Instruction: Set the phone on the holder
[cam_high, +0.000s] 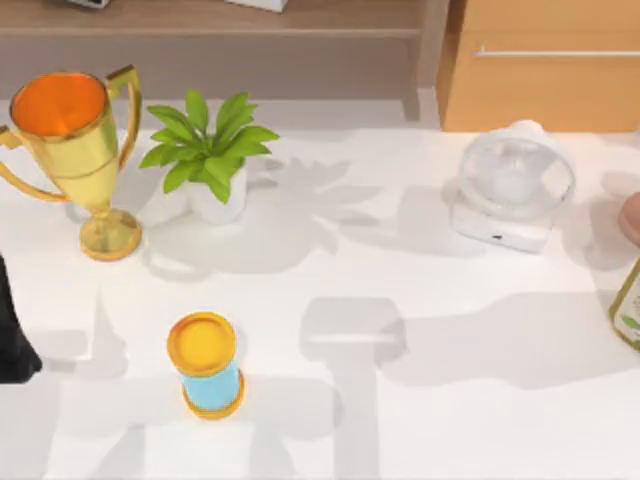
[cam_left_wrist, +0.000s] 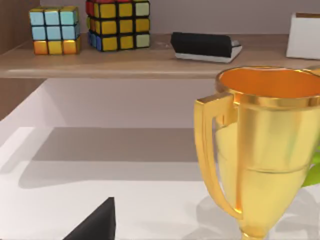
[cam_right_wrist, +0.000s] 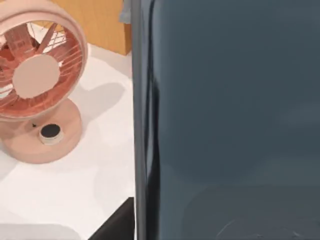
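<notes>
On the white table (cam_high: 420, 420), an orange-capped blue cylinder (cam_high: 206, 365) stands nearest, the gold trophy (cam_high: 75, 150), potted plant (cam_high: 207, 155) and white fan (cam_high: 512, 185) behind it; the phone (cam_right_wrist: 230, 120) looms close before the right wrist camera beside a pink fan (cam_right_wrist: 37, 85), grip state unclear; wooden shelf (cam_left_wrist: 150, 60) beyond

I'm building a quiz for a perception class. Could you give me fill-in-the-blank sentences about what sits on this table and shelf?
1. The gold trophy stands on the table's ____ side in the top view.
2. The potted plant has ____ leaves.
3. In the left wrist view, two ____ cubes sit on the wooden shelf.
4. The dark phone looms close in the ____ wrist view.

Missing words: left; green; puzzle; right
</notes>
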